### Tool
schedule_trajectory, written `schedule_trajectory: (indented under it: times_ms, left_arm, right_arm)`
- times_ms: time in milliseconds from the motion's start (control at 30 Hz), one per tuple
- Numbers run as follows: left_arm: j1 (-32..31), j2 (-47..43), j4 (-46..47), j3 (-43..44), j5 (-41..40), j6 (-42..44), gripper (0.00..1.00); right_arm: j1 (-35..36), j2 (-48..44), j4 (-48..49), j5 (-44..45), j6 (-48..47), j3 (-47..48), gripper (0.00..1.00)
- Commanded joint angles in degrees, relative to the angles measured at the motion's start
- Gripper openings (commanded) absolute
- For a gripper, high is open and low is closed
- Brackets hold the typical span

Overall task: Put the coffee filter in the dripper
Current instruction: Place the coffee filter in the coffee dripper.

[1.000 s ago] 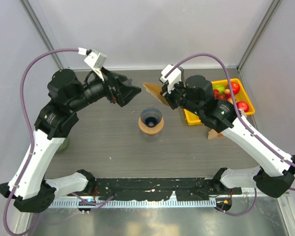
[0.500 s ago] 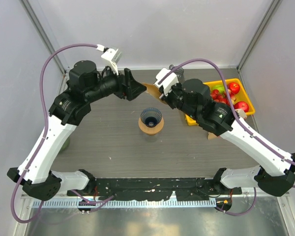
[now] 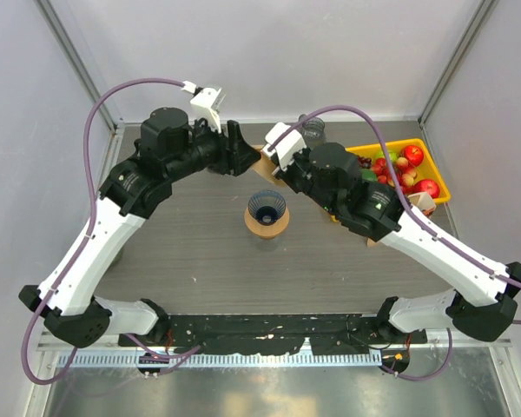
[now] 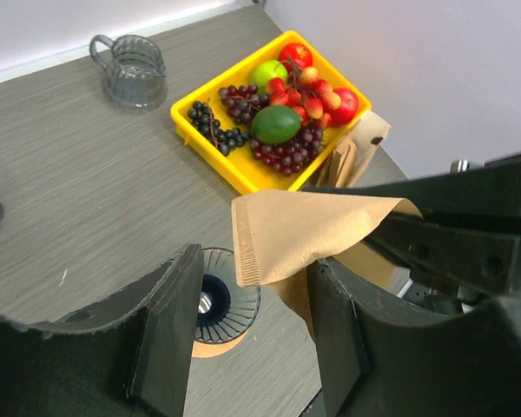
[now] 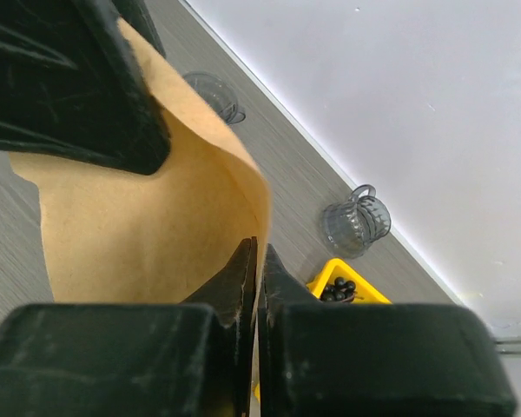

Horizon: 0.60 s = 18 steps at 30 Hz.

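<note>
Our right fingers [image 5: 240, 278] pinch shut on the flat brown paper coffee filter [image 4: 304, 234], aloft at 12 o'clock of the dark ribbed dripper [image 3: 267, 211]. Its long axis runs 4-to-10, crimped edge between our half-open left fingers [image 4: 169, 321].

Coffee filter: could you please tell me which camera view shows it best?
Left wrist: the coffee filter shows nearly whole, seam included. Right wrist gives a cropped close-up; top external only a brown sliver.
</note>
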Motion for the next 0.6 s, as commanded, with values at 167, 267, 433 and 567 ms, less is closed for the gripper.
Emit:
schedule_trajectory:
  times_ms: [167,267,433,567]
  left_arm:
    - [-1.68,-5.56,10.03,-5.55,-14.14,-8.37,0.68]
    - [-2.38,-6.8,11.81,-7.93,-15.81,-8.29,0.68]
    - [-2.47,-6.1,10.84,-8.2,-18.1,-8.64,0.59]
    - [-2.47,-5.22,10.93,-7.85,-18.45,-9.61,0.59]
  right_arm:
    - [3.92,4.81,4.3,13.74,8.2,6.02,0.05]
    - [3.84,5.51,3.42,13.93,10.59,7.34,0.05]
    - [3.84,6.04,2.27,13.14,14.45,9.45,0.05]
    - [4.19,7.09,2.01,13.93,16.82,10.42,0.05]
